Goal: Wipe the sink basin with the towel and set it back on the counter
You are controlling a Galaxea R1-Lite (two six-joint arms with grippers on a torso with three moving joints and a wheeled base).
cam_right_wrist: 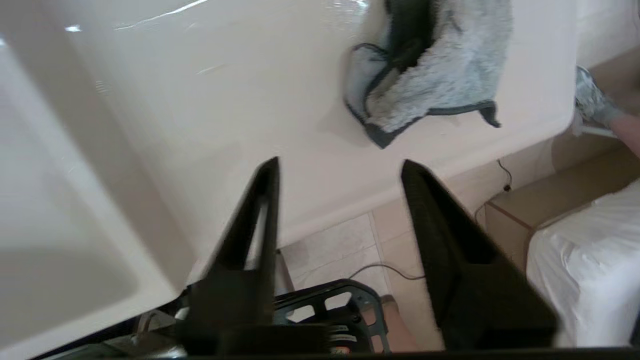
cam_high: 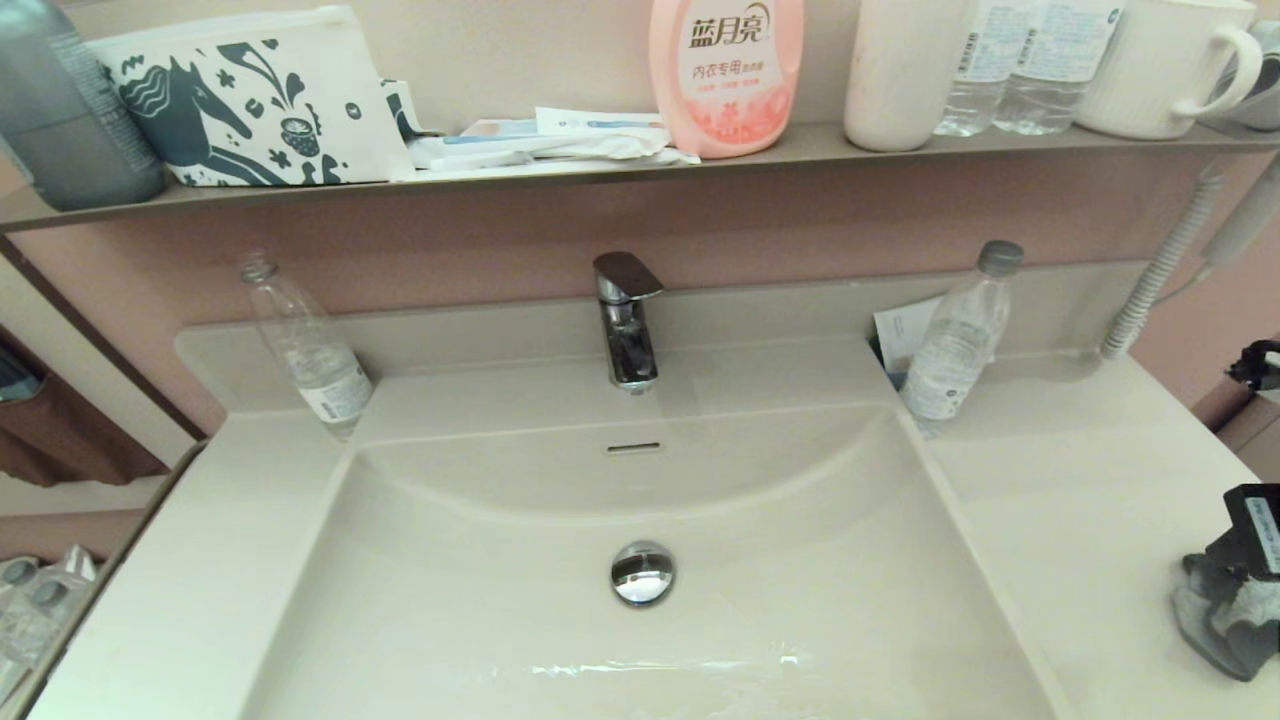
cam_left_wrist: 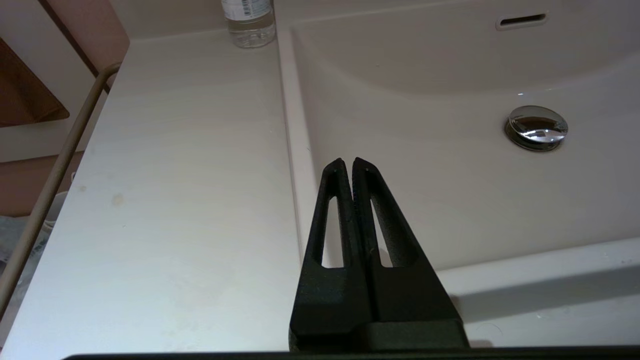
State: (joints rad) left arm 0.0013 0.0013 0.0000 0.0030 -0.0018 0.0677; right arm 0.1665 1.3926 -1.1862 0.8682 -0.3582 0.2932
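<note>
The towel [cam_high: 1222,612] lies at the desk's [cam_high: 1080,500] right edge, right of the sink basin [cam_high: 560,620]. My right gripper [cam_right_wrist: 340,172] hangs off the desk's front edge.

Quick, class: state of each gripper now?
Left gripper: jaws closed, holding nothing, above the sink basin edge.
Right gripper: jaws open, empty; towel lies on the counter.
</note>
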